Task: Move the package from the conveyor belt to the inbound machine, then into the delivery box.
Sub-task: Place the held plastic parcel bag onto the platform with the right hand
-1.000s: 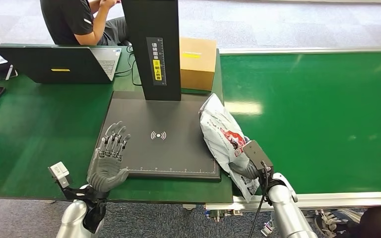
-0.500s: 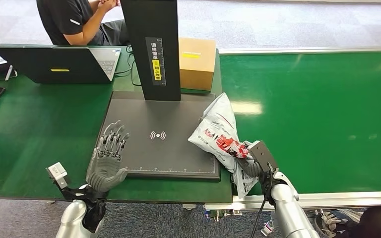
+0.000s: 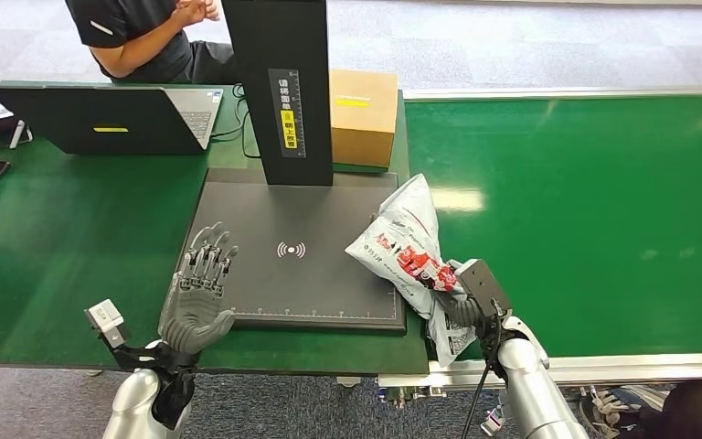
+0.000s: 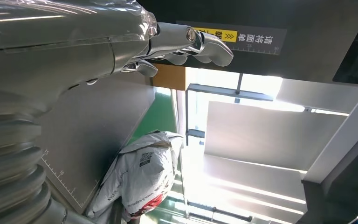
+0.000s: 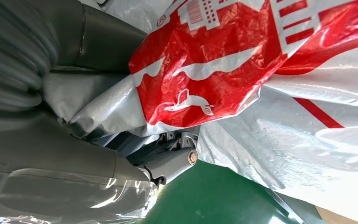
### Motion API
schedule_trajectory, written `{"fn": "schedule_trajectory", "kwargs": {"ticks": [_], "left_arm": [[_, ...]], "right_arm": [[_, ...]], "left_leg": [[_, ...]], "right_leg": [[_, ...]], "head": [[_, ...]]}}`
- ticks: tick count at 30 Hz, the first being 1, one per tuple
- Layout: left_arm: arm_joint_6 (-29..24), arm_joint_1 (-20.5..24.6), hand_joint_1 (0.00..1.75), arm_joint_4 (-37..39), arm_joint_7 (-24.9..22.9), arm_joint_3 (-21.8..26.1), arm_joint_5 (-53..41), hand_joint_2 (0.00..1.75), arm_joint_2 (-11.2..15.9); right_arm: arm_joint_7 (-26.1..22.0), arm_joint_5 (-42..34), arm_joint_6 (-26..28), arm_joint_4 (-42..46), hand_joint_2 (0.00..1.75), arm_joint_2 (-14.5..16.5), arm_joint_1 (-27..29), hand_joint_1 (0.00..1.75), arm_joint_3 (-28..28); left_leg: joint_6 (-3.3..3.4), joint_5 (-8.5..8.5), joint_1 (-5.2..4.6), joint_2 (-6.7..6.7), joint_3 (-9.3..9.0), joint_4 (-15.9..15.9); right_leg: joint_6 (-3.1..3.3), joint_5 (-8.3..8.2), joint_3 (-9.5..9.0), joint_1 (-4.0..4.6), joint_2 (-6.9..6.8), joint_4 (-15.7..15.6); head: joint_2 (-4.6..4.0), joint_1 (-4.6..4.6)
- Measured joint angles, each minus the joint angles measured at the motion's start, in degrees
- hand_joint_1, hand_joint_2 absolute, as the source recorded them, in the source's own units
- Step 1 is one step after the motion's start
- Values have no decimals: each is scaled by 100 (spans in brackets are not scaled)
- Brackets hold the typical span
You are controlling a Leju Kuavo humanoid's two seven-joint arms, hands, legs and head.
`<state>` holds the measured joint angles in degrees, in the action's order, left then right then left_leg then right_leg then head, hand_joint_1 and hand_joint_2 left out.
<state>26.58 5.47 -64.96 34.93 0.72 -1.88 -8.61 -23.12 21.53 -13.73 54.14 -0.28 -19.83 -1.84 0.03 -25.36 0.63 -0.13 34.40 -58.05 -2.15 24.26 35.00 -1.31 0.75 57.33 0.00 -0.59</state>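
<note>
Nearest to the robot, the right hand [image 3: 457, 309] grips the white plastic package with red print [image 3: 409, 251] by its near end; in the right wrist view the crumpled film [image 5: 242, 70] wraps over the fingers [image 5: 168, 161]. The package is lifted and tilted, its far part over the right edge of the flat dark grey scanning plate of the inbound machine [image 3: 274, 274], its near part hanging past the plate's front corner, beside the green conveyor belt [image 3: 585, 210].

The left hand [image 3: 198, 297] is released, holding nothing, fingers spread and pointing away, at the near left corner of the same plate. In the left wrist view its fingers [image 4: 200, 44] are apart and the package [image 4: 144, 179] is seen across the plate.

Behind the plate rises the black upright column with a yellow label [image 3: 283, 87], and just beside it stands a brown cardboard box [image 3: 363, 114]. On the green counter [image 3: 64, 238] to the left is an open black laptop [image 3: 101, 117]. Farthest, a person in a black shirt [image 3: 137, 37] sits behind the laptop.
</note>
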Motion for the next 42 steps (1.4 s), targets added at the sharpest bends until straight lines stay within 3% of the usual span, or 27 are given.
{"fn": "schedule_trajectory", "kwargs": {"ticks": [9,16,23,42], "left_arm": [[0,-1,0,0,1,1,2,175,0],[-4,-33,0,-142,55,9,63,175,0],[-48,-34,0,-573,408,10,161,175,-21],[-111,-51,0,-782,517,-7,292,175,-48]], "right_arm": [[15,88,206,1,175,0,0,175,1],[56,824,1483,471,175,25,97,175,2],[-383,1454,2530,938,175,26,-97,175,148],[-418,1869,3117,1079,175,21,-413,175,801]], "left_leg": [[0,0,0,0,0,0],[0,0,0,-3,3,0],[0,1,-1,-2,6,-1],[-1,1,-1,-3,9,0]], "right_leg": [[0,0,0,0,0,0],[0,0,0,-1,-2,1],[-1,0,2,-1,-2,2],[0,0,4,-1,-2,3]], "head": [[0,1],[0,1],[0,1],[0,1]]}}
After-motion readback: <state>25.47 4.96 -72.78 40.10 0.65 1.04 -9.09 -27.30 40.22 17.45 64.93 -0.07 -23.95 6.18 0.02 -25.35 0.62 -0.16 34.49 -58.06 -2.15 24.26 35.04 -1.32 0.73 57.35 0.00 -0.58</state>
